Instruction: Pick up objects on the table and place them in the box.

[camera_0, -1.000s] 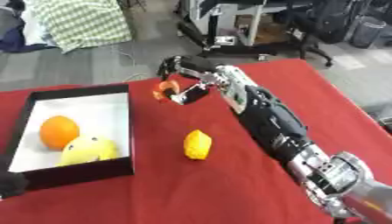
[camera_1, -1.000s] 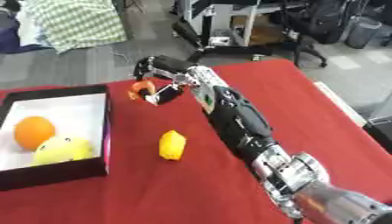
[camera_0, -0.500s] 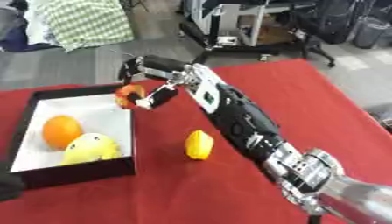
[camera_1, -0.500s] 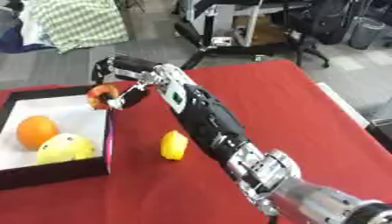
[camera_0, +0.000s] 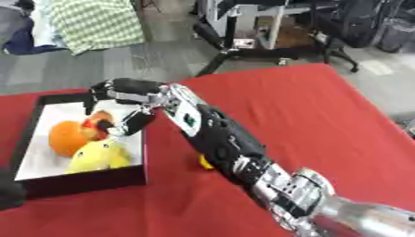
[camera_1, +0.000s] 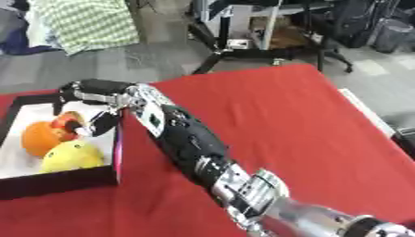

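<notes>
Red fruit [camera_0: 97,124] has been carried over the box [camera_0: 48,173]; right robot hand [camera_0: 129,95] clamped on it. If released crookedly, the orange [camera_0: 66,137] could deflect it.

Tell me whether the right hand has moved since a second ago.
Yes. The right hand, curled around a small red-orange fruit, has swung leftward from above the red table to over the black box, beside the orange.

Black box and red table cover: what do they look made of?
The black box looks like rigid card or plastic: straight thin matte walls, with a flat white floor inside; which of the two I cannot tell. The red table cover looks like cloth or felt: even, dull, no glare or hard edge showing.
</notes>
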Motion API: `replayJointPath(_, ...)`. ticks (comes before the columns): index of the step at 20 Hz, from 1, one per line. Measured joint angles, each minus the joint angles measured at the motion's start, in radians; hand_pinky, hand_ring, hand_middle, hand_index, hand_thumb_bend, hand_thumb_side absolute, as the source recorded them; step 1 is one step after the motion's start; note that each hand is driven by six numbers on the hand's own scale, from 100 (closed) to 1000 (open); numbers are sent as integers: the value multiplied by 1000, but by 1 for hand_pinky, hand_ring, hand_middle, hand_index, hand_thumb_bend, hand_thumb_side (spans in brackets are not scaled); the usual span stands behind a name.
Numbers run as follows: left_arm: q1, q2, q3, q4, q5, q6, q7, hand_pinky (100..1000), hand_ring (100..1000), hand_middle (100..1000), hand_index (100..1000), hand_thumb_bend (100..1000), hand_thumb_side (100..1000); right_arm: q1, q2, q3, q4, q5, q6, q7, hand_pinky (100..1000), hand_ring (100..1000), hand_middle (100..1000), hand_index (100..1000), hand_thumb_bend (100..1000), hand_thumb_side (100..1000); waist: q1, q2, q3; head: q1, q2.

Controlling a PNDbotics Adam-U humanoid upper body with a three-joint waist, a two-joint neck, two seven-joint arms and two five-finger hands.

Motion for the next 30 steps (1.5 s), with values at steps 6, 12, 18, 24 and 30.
replayJointPath(6, -1, 0, 0, 0, 0, 0, 0, 692, 656, 589, 814, 100, 1000, 8, 0, 5, -12, 33, -10, -34, 1000, 850, 820, 970, 100, 727, 0, 0, -2, 0, 0)
replayJointPath(12, -1, 0, 0, 0, 0, 0, 0, 692, 656, 589, 814, 100, 1000, 16, 0, 6, -12, 17, 5, -75, 1000, 839, 804, 963, 100, 726, 0, 0, -6, 0, 0)
replayJointPath(18, 0, 0, 0, 0, 0, 0, 0, 692, 656, 588, 814, 100, 1000, 16, -14, 13, -51, -61, 16, -90, 1000, 843, 800, 957, 100, 632, 0, 0, -18, 4, 0)
replayJointPath(24, 24, 3, 9, 2, -3, -1, 13, 692, 656, 588, 813, 100, 1000, 70, -143, 66, -223, -238, 4, -44, 1000, 851, 814, 963, 100, 559, 0, -1, -63, 35, 6)
replayJointPath(30, 45, 20, 29, 12, -9, -2, 34, 692, 655, 588, 813, 100, 1000, 232, -332, 125, -507, -429, 14, 23, 1000, 856, 823, 963, 100, 553, -1, -4, -94, 76, 23)
